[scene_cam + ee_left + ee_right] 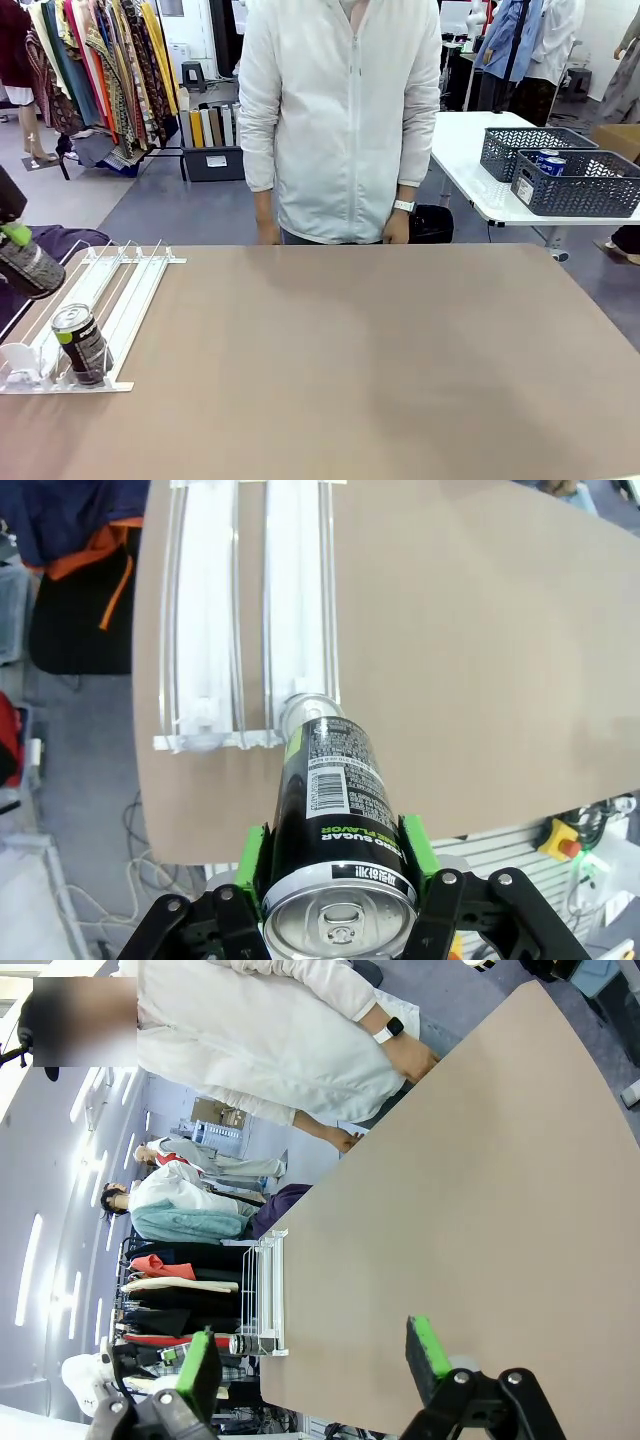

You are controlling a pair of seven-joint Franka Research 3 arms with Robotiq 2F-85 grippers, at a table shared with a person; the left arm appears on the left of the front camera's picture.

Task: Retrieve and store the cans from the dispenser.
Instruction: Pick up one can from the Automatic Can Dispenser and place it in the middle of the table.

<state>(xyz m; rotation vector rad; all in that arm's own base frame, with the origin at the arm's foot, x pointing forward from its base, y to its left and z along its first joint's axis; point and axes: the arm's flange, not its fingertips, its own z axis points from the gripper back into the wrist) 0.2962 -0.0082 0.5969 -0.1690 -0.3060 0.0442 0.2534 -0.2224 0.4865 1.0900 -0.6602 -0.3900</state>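
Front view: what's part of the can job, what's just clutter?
Job: dispenser; black can in its lane; second black can held by the left fingers.
Clutter: grey baskets on the far table; clothes rack.

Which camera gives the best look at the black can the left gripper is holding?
The left wrist view: the black can sits large between the green pads of the left gripper, silver top and label plain. The front view catches it at the picture's left edge, blurred. In the right wrist view it is too small to tell.
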